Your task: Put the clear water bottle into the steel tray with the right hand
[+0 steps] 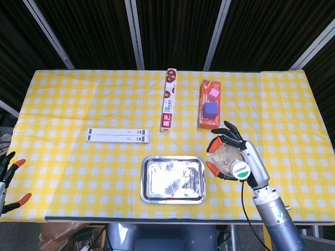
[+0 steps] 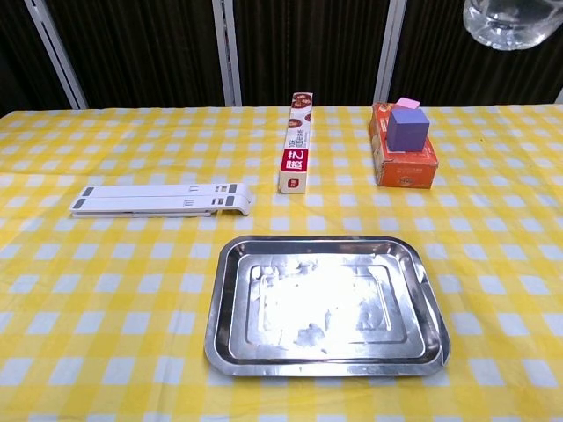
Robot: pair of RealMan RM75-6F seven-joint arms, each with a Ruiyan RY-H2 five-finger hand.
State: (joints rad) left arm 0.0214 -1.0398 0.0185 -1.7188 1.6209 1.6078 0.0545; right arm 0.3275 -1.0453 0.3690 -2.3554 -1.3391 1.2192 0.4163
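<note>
right hand [image 1: 230, 151]: fingers wrapped round the clear water bottle, gripping it, orange pads [image 1: 210, 167] on the plastic; held in the air right of the tray
clear water bottle [image 1: 226, 158]: in the right hand, cap end toward the camera in head view; chest view catches only its rounded base [image 2: 510, 19] at the top right edge, well above the table
bottle cap: white top with green print, too small to read
steel tray [image 1: 172, 196]: near front edge of the table, empty, shiny bottom; bottle is beside it, not in it
left hand [image 1: 9, 180]: only dark fingers with orange tips at far left edge of head view; open
long box [image 1: 168, 100]: narrow white and red carton lying lengthwise behind the tray; red panel with white Chinese characters, not legible to me
orange box [image 2: 403, 158]: right of the long box, a purple cube [image 2: 408, 126] on top, a pink piece just behind the cube; printing unreadable
white folded stand [image 1: 119, 135]: flat, left of the tray, dark end marks
surface: table under a yellow and white checked cloth [image 1: 78, 99]
room: black curtains [image 1: 172, 31] with pale metal uprights behind the table
</note>
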